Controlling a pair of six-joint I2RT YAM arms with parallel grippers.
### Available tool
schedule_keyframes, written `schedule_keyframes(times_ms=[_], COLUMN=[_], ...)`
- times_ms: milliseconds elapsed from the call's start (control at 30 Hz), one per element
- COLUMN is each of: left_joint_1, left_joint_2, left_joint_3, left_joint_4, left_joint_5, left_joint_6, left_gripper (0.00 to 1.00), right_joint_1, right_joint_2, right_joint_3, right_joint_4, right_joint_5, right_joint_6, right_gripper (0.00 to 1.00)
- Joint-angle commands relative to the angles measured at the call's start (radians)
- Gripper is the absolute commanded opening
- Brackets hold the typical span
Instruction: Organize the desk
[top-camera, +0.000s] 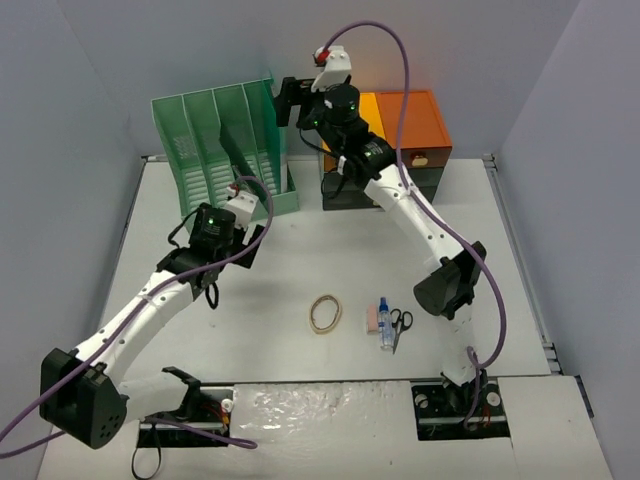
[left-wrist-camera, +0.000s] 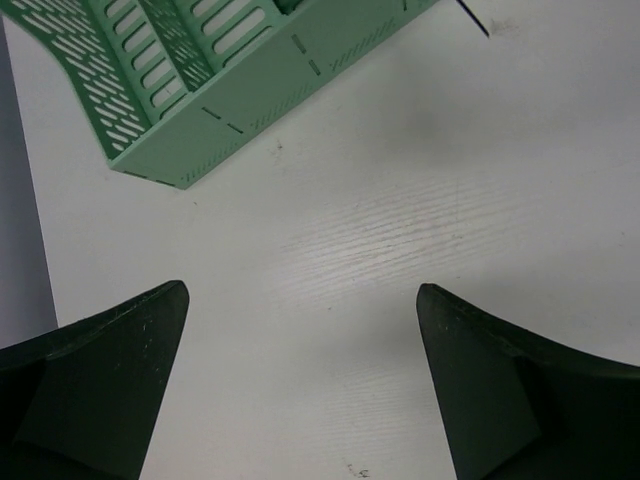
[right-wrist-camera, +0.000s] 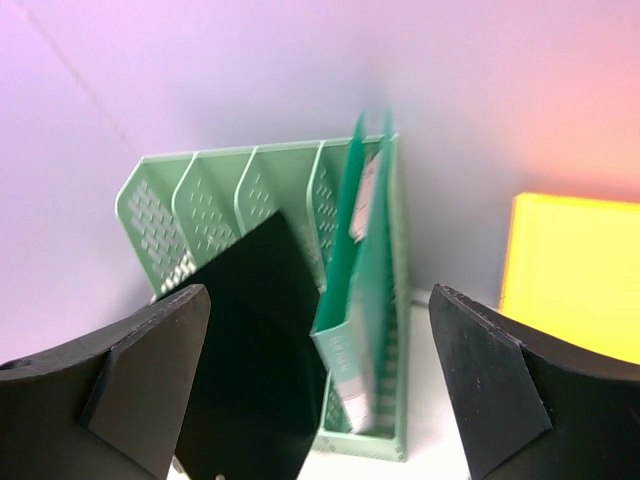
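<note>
Near centre of desk (top-camera: 290, 265): rubber band (top-camera: 325, 313), eraser (top-camera: 371, 319), scissors (top-camera: 400, 328) close together. Mid-left: left gripper (left-wrist-camera: 300, 300) wide, empty, over bare desk near green rack (top-camera: 215, 150). Far: right gripper (right-wrist-camera: 320, 290) wide, raised before rack; black flat sheet (right-wrist-camera: 255, 340) by one finger, clear of other.

**Left arm** (top-camera: 150, 297): yours on the left; it runs low from its base, forward and to the right, with the wrist tipped downward.
**Left gripper** (left-wrist-camera: 300, 300): it points down, with the jaws spread wide and both dark fingers apart.
**Right arm** (top-camera: 410, 215): the elbow is folded out near its base, and the forearm reaches far back and leftward, raised high.
**Right gripper** (right-wrist-camera: 320, 300): it is held aloft, facing the rear, with the jaws standing wide apart.
</note>
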Motion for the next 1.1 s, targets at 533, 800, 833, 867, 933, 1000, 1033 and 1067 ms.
schedule_keyframes(times_ms=[533,800,833,867,933,1000,1033,1067], left_joint_1=[-0.168,-0.212,-0.215,-0.217,-0.219,-0.220,-0.221,-0.221], left_joint_2=[0.243,0.330,0.337,0.347,0.359,0.387,0.402,0.410], left_joint_3=[0.089,0.183,0.188,0.190,0.194,0.213,0.223,0.229], left_joint_4=[0.241,0.275,0.279,0.287,0.296,0.322,0.336,0.340], left_joint_5=[-0.126,-0.132,-0.134,-0.139,-0.145,-0.164,-0.174,-0.184], left_joint_6=[0.070,0.059,0.056,0.054,0.051,0.046,0.044,0.041], left_gripper=[0.97,0.97,0.97,0.97,0.97,0.97,0.97,0.97], right_joint_1=[-0.081,-0.084,-0.084,-0.085,-0.086,-0.086,-0.086,-0.086], right_joint_2=[-0.280,-0.316,-0.319,-0.320,-0.325,-0.328,-0.330,-0.330], right_joint_3=[-0.176,-0.206,-0.207,-0.209,-0.212,-0.215,-0.216,-0.216], right_joint_4=[0.044,0.024,0.021,0.015,0.006,-0.002,-0.006,-0.009], right_joint_5=[0.046,0.053,0.056,0.054,0.053,0.052,0.051,0.051], right_joint_6=[-0.031,-0.042,-0.042,-0.043,-0.044,-0.045,-0.045,-0.047], right_gripper=[0.88,0.88,0.88,0.88,0.88,0.87,0.87,0.87])
